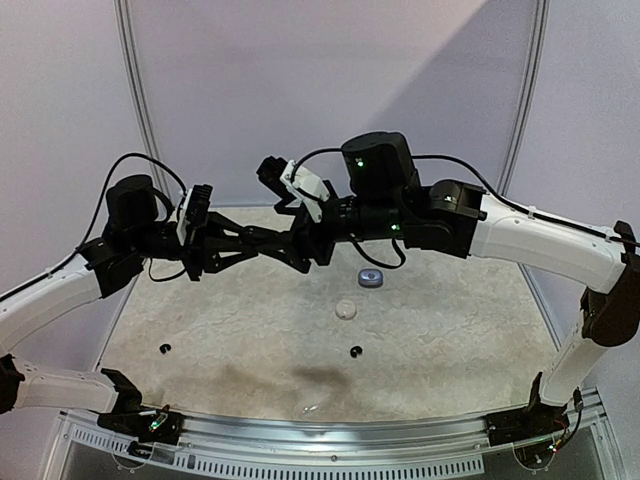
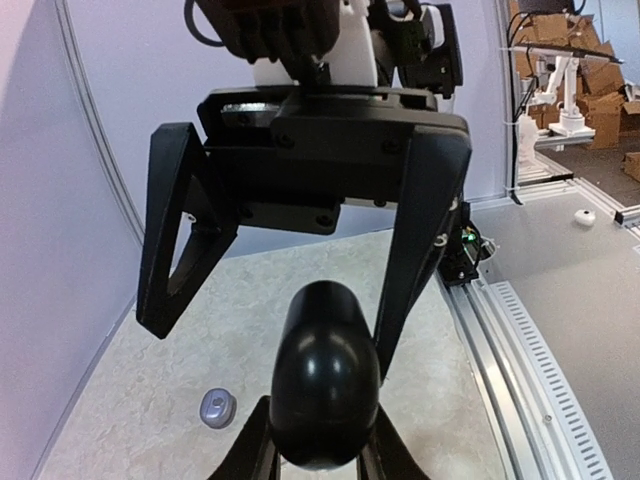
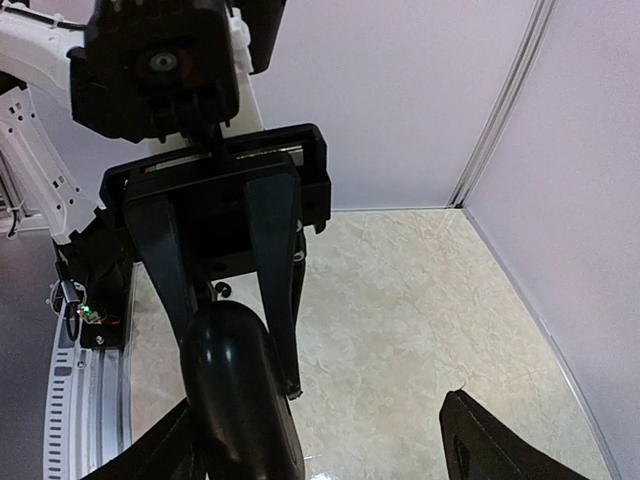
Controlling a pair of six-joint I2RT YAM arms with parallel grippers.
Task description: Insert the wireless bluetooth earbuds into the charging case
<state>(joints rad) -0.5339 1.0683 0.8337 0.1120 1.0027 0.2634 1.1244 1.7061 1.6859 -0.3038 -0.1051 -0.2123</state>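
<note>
We find one black earbud (image 1: 356, 351) lying loose on the table (image 1: 450, 340) near the middle. A second black earbud (image 1: 165, 348) lies well apart from it toward the left side. Neither is in a case, and neither is touched by an arm.

Farther back lie a grey-blue case (image 1: 370, 279) and, just in front of it, a pale round piece (image 1: 346, 309). We cannot tell whether that piece is a bud or a small case.

Above the table, the black charging case (image 2: 322, 375) is held in the air where the two arms meet. It appears to be a smooth closed ovoid. We see no open lid and no seats for the buds.

The left gripper (image 2: 318, 452) has its jaws drawn in on the lower end of this case and carries it. The right gripper (image 3: 318, 420) faces it with jaws spread wide, one finger on either side of the case. It holds nothing, and we cannot tell whether a finger touches the shell.

We judge the task barely begun. A case is lifted, but it has yet to be opened and both visible black buds have yet to be picked up and seated.

We find no brand, label or legible writing on any item, and only small green lamps show on the arms.
</note>
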